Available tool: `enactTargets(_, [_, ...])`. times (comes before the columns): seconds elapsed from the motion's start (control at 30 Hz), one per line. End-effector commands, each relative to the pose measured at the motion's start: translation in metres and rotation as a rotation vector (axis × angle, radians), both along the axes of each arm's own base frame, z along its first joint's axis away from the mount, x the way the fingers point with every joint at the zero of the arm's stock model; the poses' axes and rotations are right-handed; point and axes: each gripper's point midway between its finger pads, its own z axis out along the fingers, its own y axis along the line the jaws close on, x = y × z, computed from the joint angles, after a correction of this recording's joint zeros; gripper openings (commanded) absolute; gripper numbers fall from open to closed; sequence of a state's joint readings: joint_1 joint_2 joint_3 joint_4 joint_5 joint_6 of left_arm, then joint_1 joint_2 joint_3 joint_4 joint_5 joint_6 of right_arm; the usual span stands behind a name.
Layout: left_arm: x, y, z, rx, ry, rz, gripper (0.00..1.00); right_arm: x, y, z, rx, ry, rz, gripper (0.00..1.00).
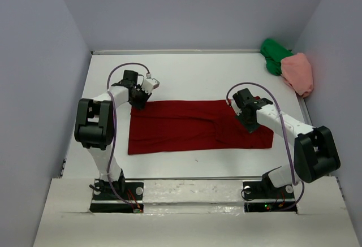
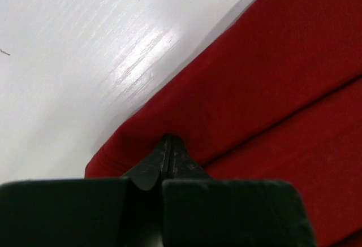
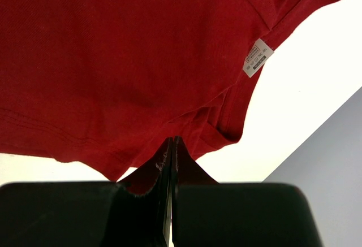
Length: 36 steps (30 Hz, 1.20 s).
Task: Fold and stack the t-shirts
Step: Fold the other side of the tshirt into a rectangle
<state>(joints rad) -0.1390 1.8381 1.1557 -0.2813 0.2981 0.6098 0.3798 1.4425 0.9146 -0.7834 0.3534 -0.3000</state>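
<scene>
The left arm [image 1: 108, 159] and right arm [image 1: 280, 120] were white tubes joined by bulky black housings; a purple cable [image 1: 129, 64] looped above each wrist; black base plates [image 1: 116, 197] carried small red and green lights; the left hand [image 2: 168, 145] and right hand [image 3: 171, 145] had black wedge-shaped fingers.

Bright, even overhead light fills the sharp top view, leaving only faint soft shadows beside the dark red fabric t-shirt [image 1: 186, 128] on the glossy white bench [image 1: 198, 72]. In the left wrist view a pale streak of glare crosses the bench and a grey shadow edges the cloth, while the black left pincer [image 2: 168, 145] sits dark and blurred. The right wrist view shows crisp weave, but the black right pincer [image 3: 171, 145] is soft and the print on the small white label [image 3: 258, 57] is unreadable.
</scene>
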Motion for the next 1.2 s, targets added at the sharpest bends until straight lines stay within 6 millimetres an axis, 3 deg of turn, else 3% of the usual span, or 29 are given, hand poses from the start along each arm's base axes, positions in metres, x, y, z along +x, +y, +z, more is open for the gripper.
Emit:
enactTargets(0.0, [-0.013, 0.0, -0.001, 0.027, 0.028, -0.025, 0.0, 0.007, -0.004, 0.0, -0.017, -0.03, -0.009, 0.0])
enactTargets(0.2, [-0.025, 0.0, 0.006, 0.043, 0.033, -0.04, 0.0, 0.006, -0.005, 0.0, -0.024, -0.029, -0.011, 0.0])
enactTargets(0.37, [-0.049, 0.008, 0.001, 0.091, 0.075, -0.062, 0.0, 0.003, -0.007, 0.0, -0.028, -0.031, -0.012, 0.0])
enactTargets(0.67, [-0.084, 0.021, 0.015, 0.135, 0.061, -0.079, 0.0, 0.003, -0.009, 0.0, -0.038, -0.029, -0.02, 0.0])
enactTargets(0.93, [-0.083, 0.021, 0.035, 0.129, 0.007, -0.068, 0.0, 0.005, -0.007, -0.002, -0.034, -0.021, -0.023, 0.0])
enactTargets(1.17, [-0.089, 0.017, 0.028, 0.112, 0.039, -0.083, 0.0, 0.003, -0.007, -0.003, -0.037, -0.011, -0.024, 0.0])
